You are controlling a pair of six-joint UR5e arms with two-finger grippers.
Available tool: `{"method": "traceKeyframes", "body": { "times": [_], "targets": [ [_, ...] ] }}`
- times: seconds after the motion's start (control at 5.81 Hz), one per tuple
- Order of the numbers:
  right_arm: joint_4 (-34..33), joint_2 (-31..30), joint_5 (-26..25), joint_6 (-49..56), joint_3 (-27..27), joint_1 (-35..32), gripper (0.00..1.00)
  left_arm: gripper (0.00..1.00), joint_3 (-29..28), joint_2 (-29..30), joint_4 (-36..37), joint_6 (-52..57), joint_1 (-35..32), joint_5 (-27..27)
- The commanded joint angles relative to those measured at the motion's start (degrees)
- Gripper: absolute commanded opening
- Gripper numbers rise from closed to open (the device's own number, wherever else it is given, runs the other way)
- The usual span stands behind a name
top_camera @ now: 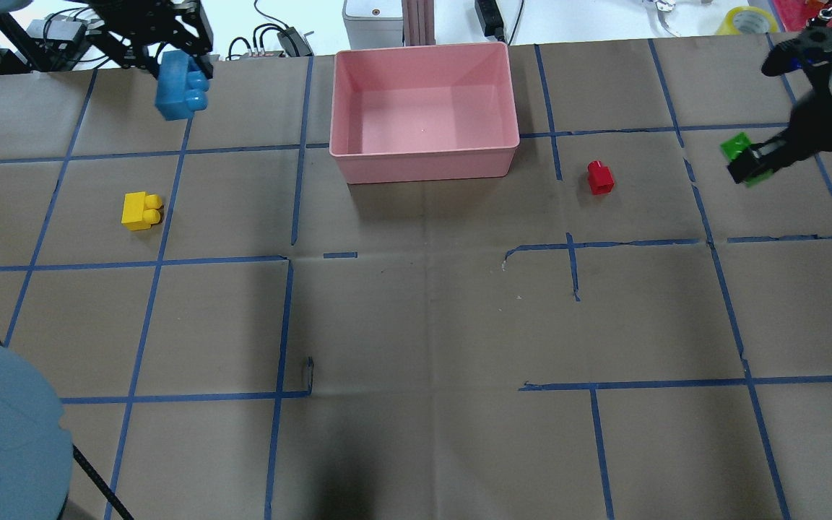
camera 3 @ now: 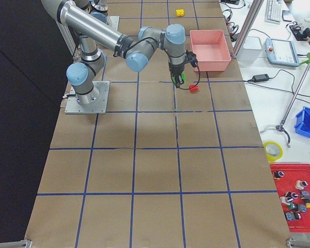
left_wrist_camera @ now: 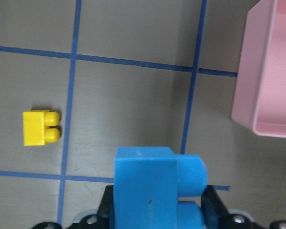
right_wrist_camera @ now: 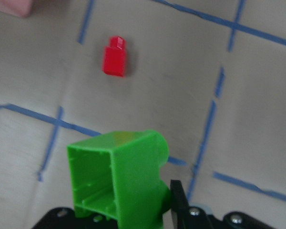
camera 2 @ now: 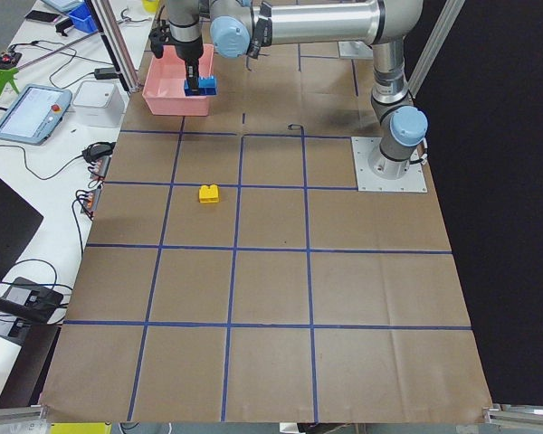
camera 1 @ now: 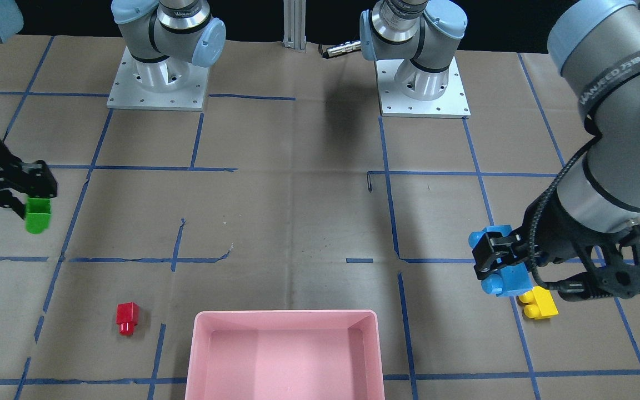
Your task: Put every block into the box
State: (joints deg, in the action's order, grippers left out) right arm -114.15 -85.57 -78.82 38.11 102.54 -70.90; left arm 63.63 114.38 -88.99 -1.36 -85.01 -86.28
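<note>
My left gripper (camera 1: 499,262) is shut on the light blue block (camera 1: 515,282) and holds it above the table, left of the pink box (top_camera: 423,162). The left wrist view shows the blue block (left_wrist_camera: 148,191) between the jaws and the box wall (left_wrist_camera: 257,95) at the right. The yellow block (camera 1: 540,304) lies on the table below it. My right gripper (camera 1: 32,201) is shut on the green block (camera 1: 38,218), lifted off the table, right of the box. The red block (top_camera: 600,177) lies between the box and the right gripper. The box is empty.
Brown paper with blue tape lines covers the table. Both arm bases (camera 1: 158,83) stand at the robot's side. Cables, boxes and a tape roll (top_camera: 748,18) lie beyond the table's far edge behind the box.
</note>
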Motion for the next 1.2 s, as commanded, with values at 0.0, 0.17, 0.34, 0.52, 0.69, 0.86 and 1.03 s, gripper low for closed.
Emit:
{"method": "traceKeyframes", "body": {
  "times": [0.0,0.17,0.34,0.52,0.69,0.86,1.03],
  "targets": [
    [-8.6,5.7,20.6,-1.5,-1.6,-7.8,0.08,0.19,-2.4,2.1,-0.3,-1.5,-1.7,-1.5],
    [-18.5,10.8,25.9,-1.4,-2.4,-10.1,0.08,0.19,-2.1,2.2,-0.2,-1.3,-1.7,-1.5],
    [-21.9,16.3,27.7,-1.4,-7.9,-12.1,0.09,0.19,-2.0,2.3,-0.1,-1.3,-1.7,-1.4],
    [-23.4,22.3,28.1,-1.3,-14.8,-15.3,0.1,0.19,-2.0,2.5,0.2,-1.2,-1.7,-1.3],
    [-24.4,26.6,27.9,-1.4,-19.0,-17.3,0.32,0.19,-2.1,2.5,0.2,-1.2,-1.7,-1.4],
    [-24.3,27.8,27.9,-1.5,-21.0,-18.7,0.99,0.19,-2.4,2.6,0.3,-1.2,-1.7,-1.2],
    [-23.5,27.9,27.0,-1.5,-21.0,-19.0,1.0,0.19,-3.2,3.8,0.8,-1.4,-1.7,-0.9]
  ]
}}
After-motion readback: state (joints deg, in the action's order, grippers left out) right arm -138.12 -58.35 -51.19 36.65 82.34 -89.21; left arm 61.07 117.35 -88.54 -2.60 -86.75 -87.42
